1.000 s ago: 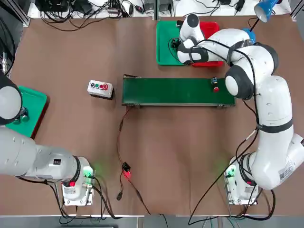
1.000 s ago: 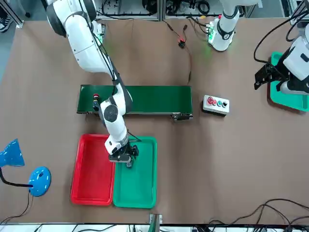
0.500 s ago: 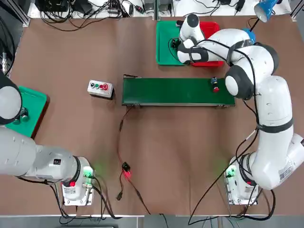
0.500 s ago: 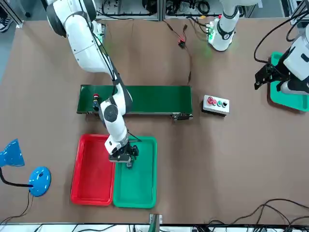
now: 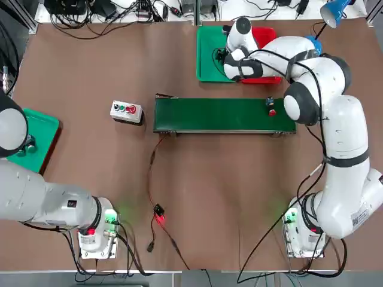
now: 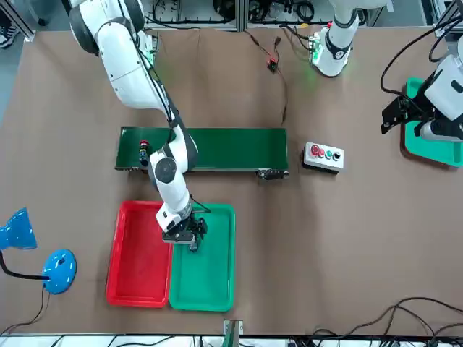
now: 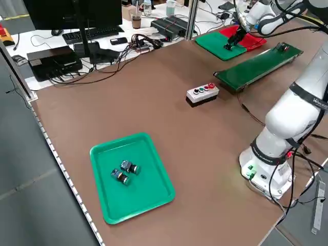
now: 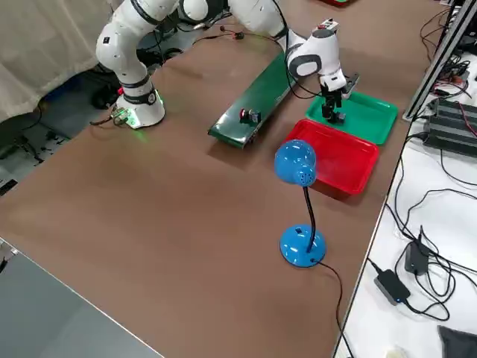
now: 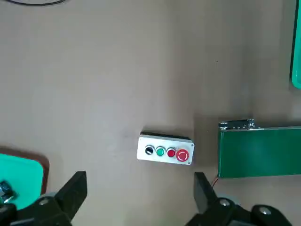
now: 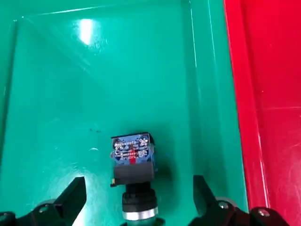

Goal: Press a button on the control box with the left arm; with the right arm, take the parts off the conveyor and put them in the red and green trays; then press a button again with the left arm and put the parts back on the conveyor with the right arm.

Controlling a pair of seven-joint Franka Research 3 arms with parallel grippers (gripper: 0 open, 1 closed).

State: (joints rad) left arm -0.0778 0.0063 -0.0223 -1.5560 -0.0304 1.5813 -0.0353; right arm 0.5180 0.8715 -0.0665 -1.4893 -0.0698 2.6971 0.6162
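My right gripper (image 6: 189,237) is down in the green tray (image 6: 210,275), beside the red tray (image 6: 137,264). In the right wrist view its fingers (image 10: 71,197) stand wide open on either side of a blue and black part (image 10: 133,174) that lies on the tray floor. One more part (image 5: 270,106), with a red cap, sits at the right end of the green conveyor (image 5: 224,115). The control box (image 5: 126,111) lies just left of the conveyor. My left gripper (image 6: 394,116) hangs open high over the table's left edge, well away from the box (image 9: 165,151).
A second green tray (image 7: 130,177) with two small parts (image 7: 124,171) lies under the left arm at the table's left edge. A blue desk lamp (image 6: 43,264) stands beyond the red tray. A cable with a red clip (image 5: 158,215) runs from the conveyor toward me.
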